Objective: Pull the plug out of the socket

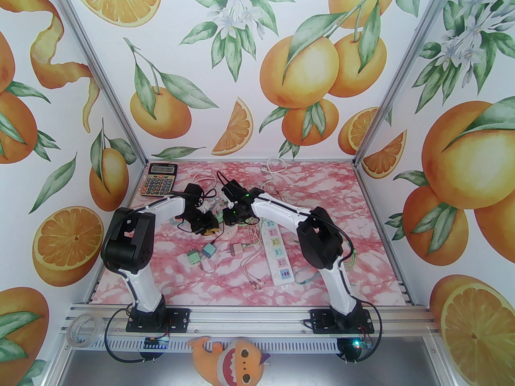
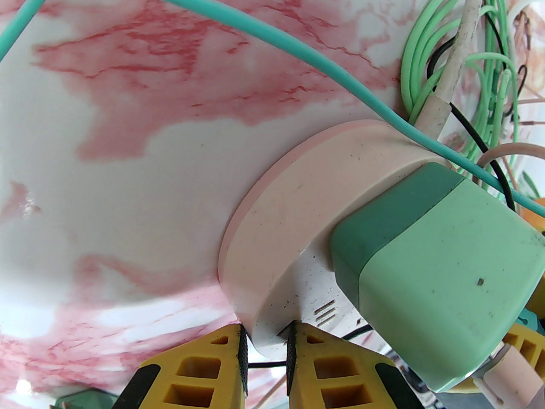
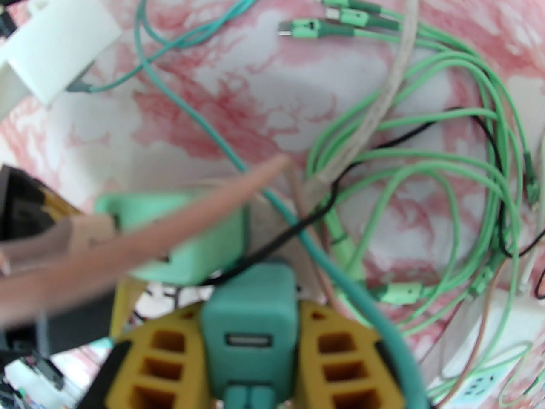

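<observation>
- Left jaws: pinching the rim of the round socket (image 2: pixel 298 211), with a yellow finger (image 2: pixel 200 364) on each side of its edge. The socket rests on the counter (image 2: pixel 127 143).
- Right jaws: pressed onto the teal plug (image 3: pixel 249 309). Its flanks sit against the yellow fingers (image 3: pixel 340 347) and its USB port faces back toward the wrist camera.
- Seating: the joint between plug and socket is hidden beneath the plug body. I cannot tell whether the prongs are in or out.
- Just ahead of the left jaws: a light-green adapter (image 2: pixel 434 279) sits on the socket face, and a teal cable (image 2: pixel 298 53) crosses the socket's far edge.
- Just ahead of the right jaws: the same adapter lies to the left. A blurred pink cable (image 3: pixel 191 224) and a thin black wire (image 3: pixel 298 224) run across it.
- Farther ahead and right of the right jaws: a loose bundle of pale green cables (image 3: pixel 425 177).
- Well behind both jaws, toward the arm bases: a white power strip (image 1: pixel 277 255) and three loose adapters (image 1: pixel 209 250).
- Far beyond the left jaws: a calculator (image 1: pixel 159 179) in the counter's corner.
- Step in hand, by judgement: both grips are made, one bracing and one pulling, so the extraction itself is due.
- Next move, by judgement:
  - The right jaws should draw straight off the socket face, along the line of the prongs.
  - The left jaws should hold the socket down.
  - The draped teal cable and black wire may snag and drag the neighbouring adapter.
</observation>
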`<state>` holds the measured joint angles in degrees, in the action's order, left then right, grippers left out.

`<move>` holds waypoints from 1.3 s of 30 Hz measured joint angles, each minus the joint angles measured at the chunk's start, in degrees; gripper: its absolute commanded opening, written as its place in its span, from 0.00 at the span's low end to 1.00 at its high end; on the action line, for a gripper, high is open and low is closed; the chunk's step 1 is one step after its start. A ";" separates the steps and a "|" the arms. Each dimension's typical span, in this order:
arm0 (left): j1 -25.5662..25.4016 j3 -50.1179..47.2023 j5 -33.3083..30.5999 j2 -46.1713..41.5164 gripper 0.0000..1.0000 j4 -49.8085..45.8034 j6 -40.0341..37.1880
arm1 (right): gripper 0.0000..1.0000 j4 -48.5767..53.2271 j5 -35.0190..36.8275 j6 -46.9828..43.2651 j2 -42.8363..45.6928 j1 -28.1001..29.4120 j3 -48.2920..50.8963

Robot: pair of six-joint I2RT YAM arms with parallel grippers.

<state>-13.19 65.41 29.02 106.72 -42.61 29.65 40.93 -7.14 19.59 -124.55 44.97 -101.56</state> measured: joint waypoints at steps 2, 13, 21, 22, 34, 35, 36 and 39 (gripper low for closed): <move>0.00 0.02 0.00 0.00 0.21 -0.02 0.00 | 0.14 0.07 0.17 -0.11 0.02 0.17 0.00; 0.02 0.74 -0.02 0.44 0.21 -1.22 -0.02 | 0.13 6.08 17.38 -5.49 -2.05 7.39 -5.40; 0.02 1.07 0.00 0.66 0.21 -1.64 -0.02 | 0.11 7.39 22.01 -7.43 -3.08 9.09 -6.88; 0.02 1.07 0.00 0.63 0.21 -1.66 0.00 | 0.11 7.37 21.99 -7.41 -3.08 9.07 -6.88; 0.00 1.18 0.35 0.85 0.20 -1.49 -0.02 | 0.11 5.38 6.67 -3.80 -0.22 2.84 -4.39; 0.00 1.18 0.35 0.87 0.20 -1.49 -0.02 | 0.12 4.66 4.63 -3.19 0.46 2.32 -3.72; 0.00 1.18 0.35 0.87 0.21 -1.46 -0.02 | 0.12 4.52 3.48 -2.86 1.16 2.03 -3.39; 0.00 1.16 0.35 0.85 0.20 -1.44 0.00 | 0.12 4.31 1.95 -2.67 2.60 1.38 -3.37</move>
<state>-13.19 66.57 29.36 107.57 -44.05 29.65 45.23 -5.19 16.93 -121.95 46.35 -104.92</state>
